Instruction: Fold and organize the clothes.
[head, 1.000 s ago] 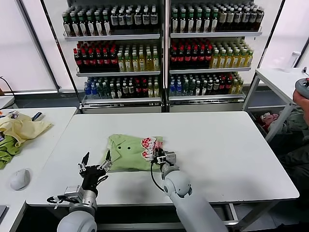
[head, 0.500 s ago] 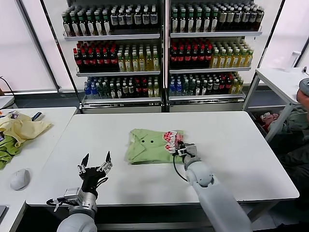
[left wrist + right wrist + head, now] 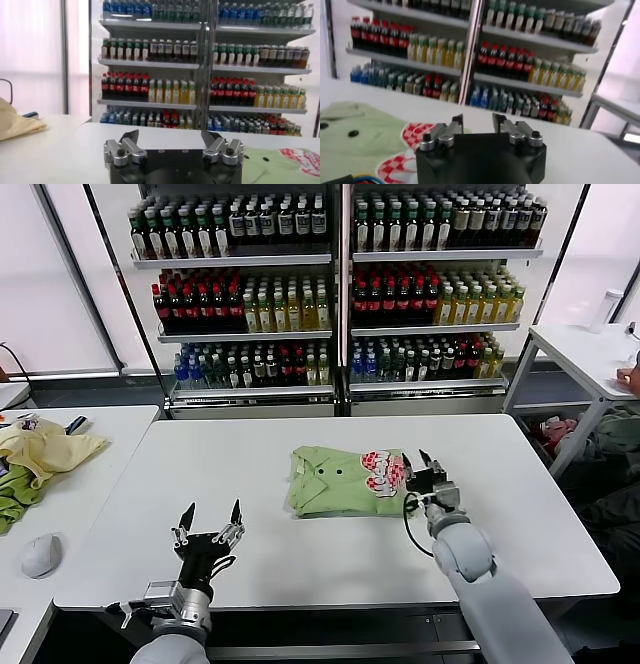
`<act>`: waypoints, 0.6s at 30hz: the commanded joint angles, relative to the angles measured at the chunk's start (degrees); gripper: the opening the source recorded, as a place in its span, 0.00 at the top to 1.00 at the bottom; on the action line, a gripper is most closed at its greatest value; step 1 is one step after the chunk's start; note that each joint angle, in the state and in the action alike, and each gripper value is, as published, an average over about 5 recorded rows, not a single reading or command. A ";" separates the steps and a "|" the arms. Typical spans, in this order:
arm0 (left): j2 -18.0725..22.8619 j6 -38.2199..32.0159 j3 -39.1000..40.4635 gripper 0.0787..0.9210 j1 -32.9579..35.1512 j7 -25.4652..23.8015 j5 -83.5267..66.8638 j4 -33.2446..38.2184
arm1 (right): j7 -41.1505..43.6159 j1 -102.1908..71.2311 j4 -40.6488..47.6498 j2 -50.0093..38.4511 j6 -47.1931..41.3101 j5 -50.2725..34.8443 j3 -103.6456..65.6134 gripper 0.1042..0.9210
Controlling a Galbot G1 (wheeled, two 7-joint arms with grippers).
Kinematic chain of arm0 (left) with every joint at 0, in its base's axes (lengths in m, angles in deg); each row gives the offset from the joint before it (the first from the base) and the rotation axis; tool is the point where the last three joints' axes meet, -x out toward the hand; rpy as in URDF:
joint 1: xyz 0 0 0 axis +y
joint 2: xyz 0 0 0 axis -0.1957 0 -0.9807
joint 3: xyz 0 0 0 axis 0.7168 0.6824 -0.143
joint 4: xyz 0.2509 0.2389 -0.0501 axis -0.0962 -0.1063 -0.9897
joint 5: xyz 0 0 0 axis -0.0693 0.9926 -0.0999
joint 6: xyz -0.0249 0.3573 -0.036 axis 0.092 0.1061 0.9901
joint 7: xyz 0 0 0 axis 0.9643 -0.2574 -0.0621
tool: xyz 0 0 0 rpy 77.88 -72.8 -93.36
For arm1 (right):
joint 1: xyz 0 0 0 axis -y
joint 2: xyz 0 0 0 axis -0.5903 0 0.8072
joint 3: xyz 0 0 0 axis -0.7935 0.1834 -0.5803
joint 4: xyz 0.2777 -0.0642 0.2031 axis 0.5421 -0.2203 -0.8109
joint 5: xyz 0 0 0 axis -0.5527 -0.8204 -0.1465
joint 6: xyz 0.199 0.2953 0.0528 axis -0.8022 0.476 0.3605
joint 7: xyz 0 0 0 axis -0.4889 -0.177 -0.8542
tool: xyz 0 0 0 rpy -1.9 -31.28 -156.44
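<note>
Right gripper (image 3: 419, 461) partly open beside folded shirt (image 3: 340, 482), holding nothing, left gripper (image 3: 210, 519) wide open, empty

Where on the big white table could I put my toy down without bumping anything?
The table is bare between the folded green shirt and the drink shelves, and along its left side, beyond the left claw. It is crowded where the right claw sits beside the shirt's printed end.

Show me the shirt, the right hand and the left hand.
shirt (image 3: 335, 484): head view, plain green front.
right hand (image 3: 427, 463): head view, between its fingertips.
left hand (image 3: 212, 519): head view, between its fingertips.
</note>
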 commanded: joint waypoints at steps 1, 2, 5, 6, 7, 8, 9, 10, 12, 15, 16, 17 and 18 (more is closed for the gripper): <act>0.82 -0.62 0.67 0.12 2.19 -1.19 2.64 1.32 | 1.84 -21.51 -21.58 -2.53 6.54 0.29 -14.19 0.46; 0.93 -0.77 0.77 0.12 2.49 -1.50 2.84 1.50 | 2.23 -23.33 -22.76 -2.45 6.69 0.37 -15.16 0.42; 1.21 -1.16 1.08 0.12 3.34 -2.57 3.31 2.21 | 3.15 -27.57 -25.11 -1.83 7.20 0.40 -17.18 0.31; 1.28 -1.24 1.17 0.12 3.56 -2.88 3.46 2.45 | 3.40 -28.39 -25.46 -1.55 7.37 0.40 -17.46 0.28; 1.37 -1.31 1.26 0.12 3.82 -3.20 3.60 2.73 | 3.66 -29.14 -25.75 -1.27 7.56 0.42 -17.65 0.25; 1.45 -1.38 1.33 0.12 4.07 -3.49 3.75 2.98 | 3.91 -29.79 -25.97 -0.97 7.75 0.47 -17.75 0.21; 1.52 -1.44 1.39 0.12 4.32 -3.73 3.88 3.26 | 4.10 -30.27 -26.11 -0.69 7.95 0.57 -17.76 0.18; 1.59 -1.50 1.43 0.12 4.60 -4.00 4.01 3.54 | 4.25 -30.69 -26.21 -0.39 8.20 0.69 -17.75 0.16; 1.68 -1.66 1.50 0.12 5.22 -4.50 4.33 4.11 | 4.35 -31.29 -26.31 0.18 8.79 0.94 -17.64 0.13; 1.70 -2.05 1.51 0.12 6.15 -5.21 5.02 4.83 | 3.91 -31.83 -26.53 0.92 9.98 1.48 -17.47 0.12; 1.69 -2.20 1.49 0.12 6.46 -5.41 5.30 5.06 | 3.59 -31.96 -26.70 1.14 10.24 1.67 -17.42 0.12; 1.68 -2.29 1.47 0.12 6.69 -5.55 5.52 5.23 | 3.26 -32.03 -26.87 1.31 10.39 1.85 -17.36 0.12; 1.66 -2.40 1.43 0.12 6.94 -5.68 5.78 5.42 | 3.03 -32.06 -27.01 1.49 10.41 1.93 -17.28 0.12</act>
